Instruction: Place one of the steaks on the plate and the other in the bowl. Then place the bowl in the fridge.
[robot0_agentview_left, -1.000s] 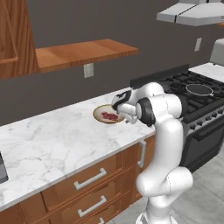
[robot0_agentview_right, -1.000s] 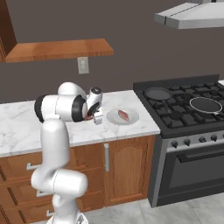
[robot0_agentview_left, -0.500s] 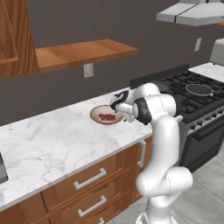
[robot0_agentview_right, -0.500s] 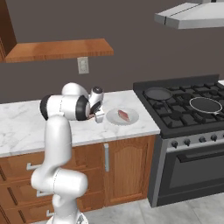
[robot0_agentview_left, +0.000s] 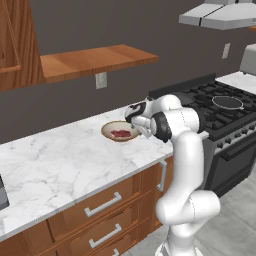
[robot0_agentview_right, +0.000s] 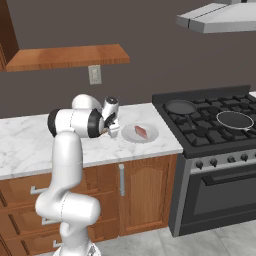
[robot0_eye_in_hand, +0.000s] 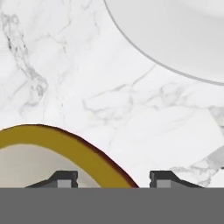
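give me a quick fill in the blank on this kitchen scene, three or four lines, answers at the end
1. The dark red steak lies in the ____.
2. The paler steak lies on the white ____.
3. The pincer has one fingertip on each side of the bowl's ____.
4. The plate sits on the counter beside the ____.

Missing words: bowl; plate; rim; stove

On the marble counter sit one tan-rimmed bowl and one white plate, each carrying a single steak: one dark red, one paler pink, two in all. Two dark frying pans rest on the one stove, and on the wall are one wooden shelf and two outlets.
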